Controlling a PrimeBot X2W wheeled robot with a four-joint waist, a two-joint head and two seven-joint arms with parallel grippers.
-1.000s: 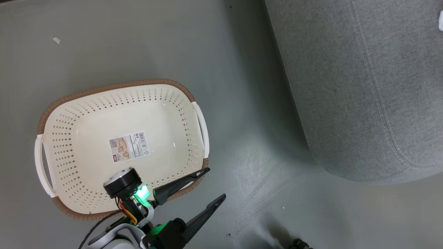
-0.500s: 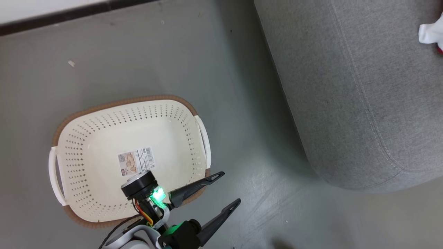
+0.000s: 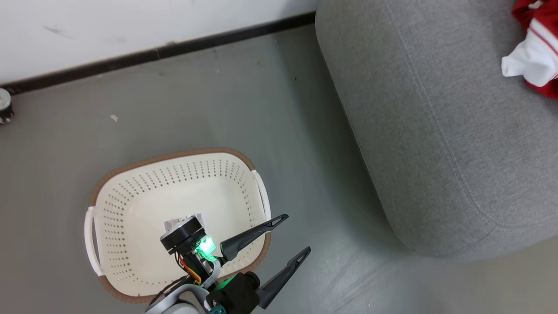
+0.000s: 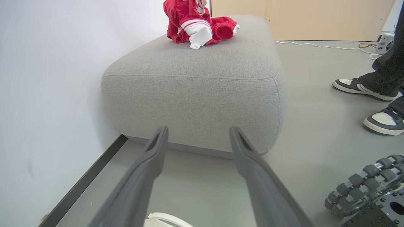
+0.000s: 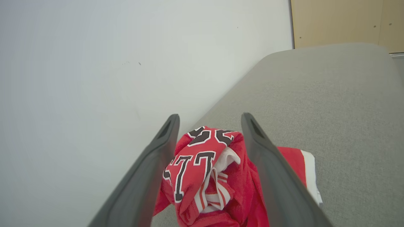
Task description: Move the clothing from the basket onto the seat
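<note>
The clothing (image 3: 534, 61) runs off the head view's right edge; the left arm (image 3: 185, 237) half-covers the label (image 3: 172, 224).

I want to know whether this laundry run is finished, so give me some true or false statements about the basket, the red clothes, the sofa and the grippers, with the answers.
1. The oval cream plastic laundry basket with the brown rim holds clothing. False: what shows of its floor is bare but for a paper label.
2. The bright red, white-trimmed sports clothing lies on the large grey fabric sofa. True.
3. The left gripper is shut on a garment. False: its fingers are spread and hold nothing.
4. The basket stands on the sofa. False: it stands on the grey floor beside it.
5. The right gripper is open. True.
</note>
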